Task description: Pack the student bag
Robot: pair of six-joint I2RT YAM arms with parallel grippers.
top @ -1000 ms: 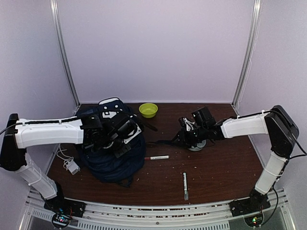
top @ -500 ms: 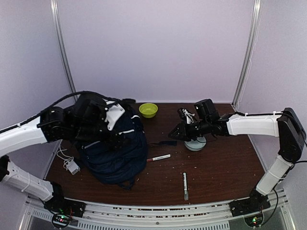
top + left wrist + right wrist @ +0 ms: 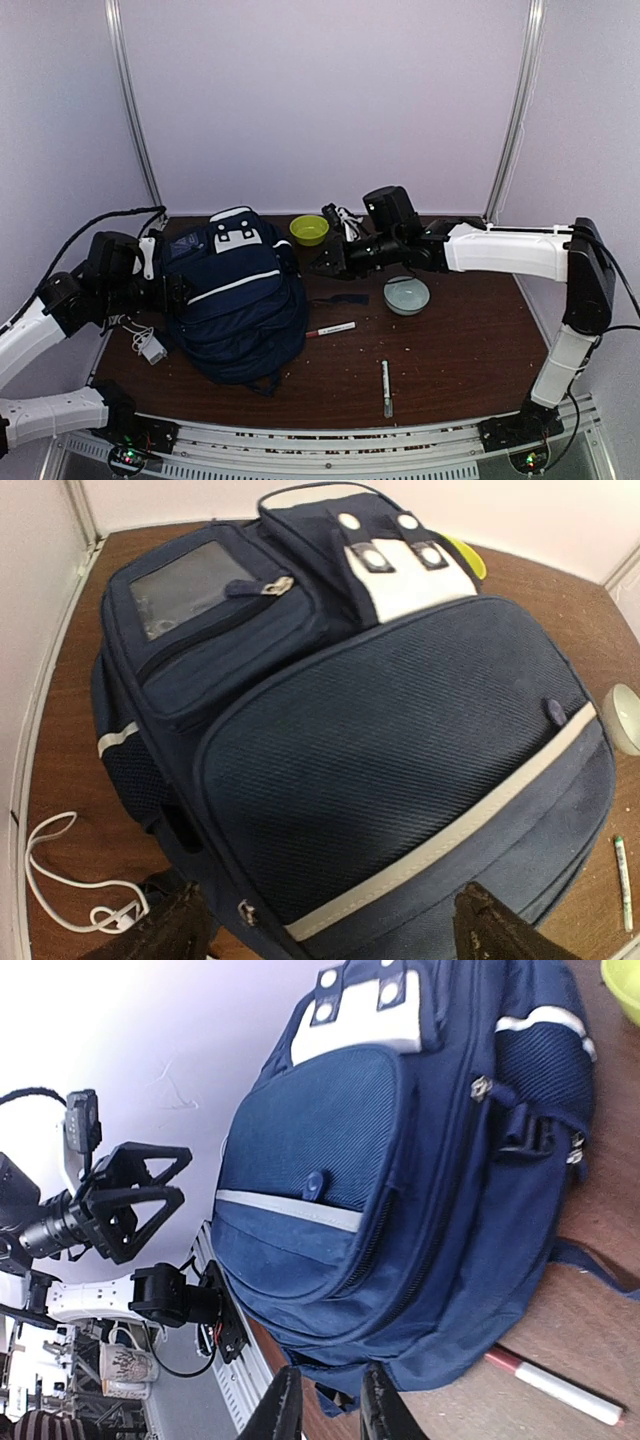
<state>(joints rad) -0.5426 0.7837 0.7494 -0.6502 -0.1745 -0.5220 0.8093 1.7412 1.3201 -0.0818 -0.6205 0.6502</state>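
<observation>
The student bag (image 3: 240,300) is a navy backpack with a white stripe and a white patch panel, lying on the left of the table. It fills the left wrist view (image 3: 380,740) and most of the right wrist view (image 3: 400,1160). My left gripper (image 3: 168,290) sits just left of the bag, open wide, with nothing between its fingers (image 3: 495,935). My right gripper (image 3: 330,263) hovers by the bag's upper right side. Its fingers (image 3: 283,1405) stand a narrow gap apart and hold nothing.
A yellow-green bowl (image 3: 309,229) stands at the back and a grey bowl (image 3: 407,294) right of centre. A red-and-white marker (image 3: 330,329), a navy strap of the bag and a pale pen (image 3: 386,387) lie on the table. A white charger with cable (image 3: 150,345) lies left of the bag.
My left gripper opened and its arm drew back left off the bag, leaving the bag uncovered. My right arm swung from the grey bowl leftward and back toward the bag.
</observation>
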